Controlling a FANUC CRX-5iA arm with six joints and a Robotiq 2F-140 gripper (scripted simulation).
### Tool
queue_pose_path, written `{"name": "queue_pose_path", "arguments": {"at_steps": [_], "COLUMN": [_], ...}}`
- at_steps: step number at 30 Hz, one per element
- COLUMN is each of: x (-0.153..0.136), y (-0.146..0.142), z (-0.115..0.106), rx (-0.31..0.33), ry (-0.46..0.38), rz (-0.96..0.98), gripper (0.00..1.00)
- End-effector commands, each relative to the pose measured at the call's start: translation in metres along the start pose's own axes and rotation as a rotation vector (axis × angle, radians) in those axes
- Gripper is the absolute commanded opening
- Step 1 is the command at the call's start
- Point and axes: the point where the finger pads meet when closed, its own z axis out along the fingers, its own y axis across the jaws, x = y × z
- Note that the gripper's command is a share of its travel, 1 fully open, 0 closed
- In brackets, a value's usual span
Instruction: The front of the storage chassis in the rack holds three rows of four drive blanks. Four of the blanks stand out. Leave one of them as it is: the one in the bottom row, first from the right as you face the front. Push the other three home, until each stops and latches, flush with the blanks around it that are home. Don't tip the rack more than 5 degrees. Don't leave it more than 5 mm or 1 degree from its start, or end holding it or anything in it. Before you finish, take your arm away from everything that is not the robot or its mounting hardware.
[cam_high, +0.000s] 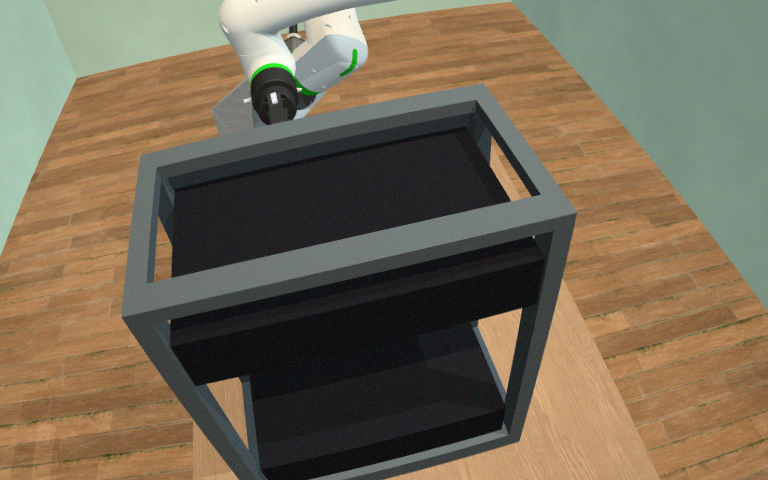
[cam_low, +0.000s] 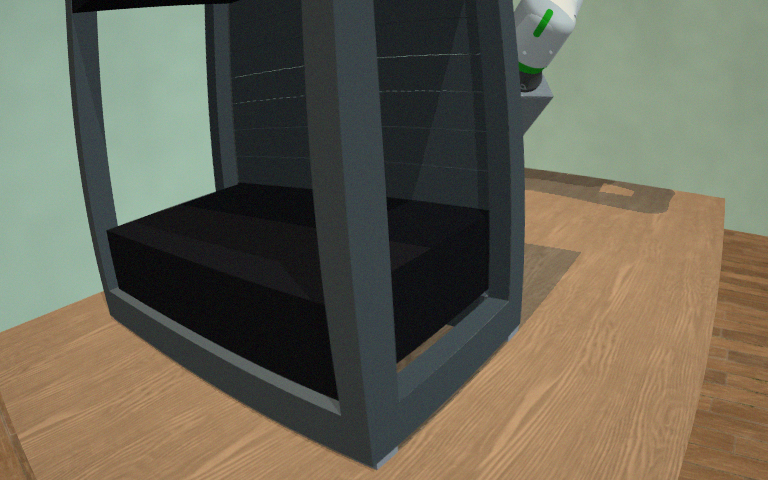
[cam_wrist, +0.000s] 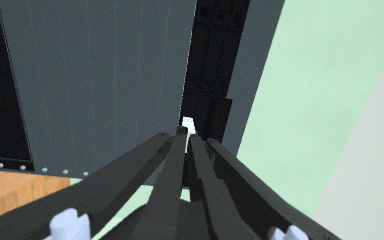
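Observation:
The rack (cam_high: 348, 243) (cam_low: 359, 226) stands upright with its back side toward the top and exterior views, so its front is hidden there. In the wrist view it appears turned sideways. A black unit front with small dark squares (cam_wrist: 212, 55) runs along its right part, beside grey panels (cam_wrist: 105, 75). Separate drive blanks, and which stand out, cannot be told in this dark strip. My gripper (cam_high: 275, 119) (cam_wrist: 186, 124) is shut and empty, on the rack's far side in the top view. Its fingertips overlap the black front in the wrist view; contact cannot be told. A small pale patch shows at the tips.
The wooden table (cam_high: 566, 367) (cam_low: 611, 294) (cam_wrist: 30, 187) bears the rack. A black unit (cam_high: 379, 396) (cam_low: 198, 294) sits low in the rack, and another (cam_high: 328, 203) sits high. Another black front (cam_wrist: 10, 110) lies at the wrist view's left. The rack's edge flange has screws (cam_wrist: 65, 171).

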Motion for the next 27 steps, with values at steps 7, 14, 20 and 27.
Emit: {"name": "queue_pose_path", "arguments": {"at_steps": [7,14,20,27], "x": [0.000,0.000,0.000,0.000], "y": [0.000,0.000,0.000,0.000], "z": [0.000,0.003,0.009,0.010], "rx": [0.000,0.000,0.000,0.000], "ry": [0.000,0.000,0.000,0.000], "rz": [0.000,0.000,0.000,0.000], "gripper": [0.00,0.00,0.00,0.00]}}
